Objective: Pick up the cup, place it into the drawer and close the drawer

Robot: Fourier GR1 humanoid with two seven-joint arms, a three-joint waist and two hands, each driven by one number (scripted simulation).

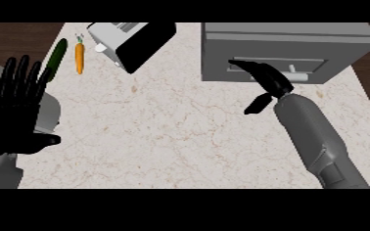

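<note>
The grey drawer unit [289, 41] stands at the counter's back right. Its drawer front [318, 73] sits flush with the body and has a pale handle [294, 70]. My right hand [271, 80] reaches up from the lower right, open. Its straight fingers [247, 67] lie against the left part of the drawer front, and the thumb hangs down below. My left hand [20, 98] rests open at the left edge, fingers up. No cup shows anywhere in view. The inside of the drawer is hidden.
A toaster [123, 41] with a black side lies tilted at the back middle. An orange carrot [80, 57] and a dark green cucumber [56, 56] lie at the back left. The marbled counter [166, 127] spreads between my hands.
</note>
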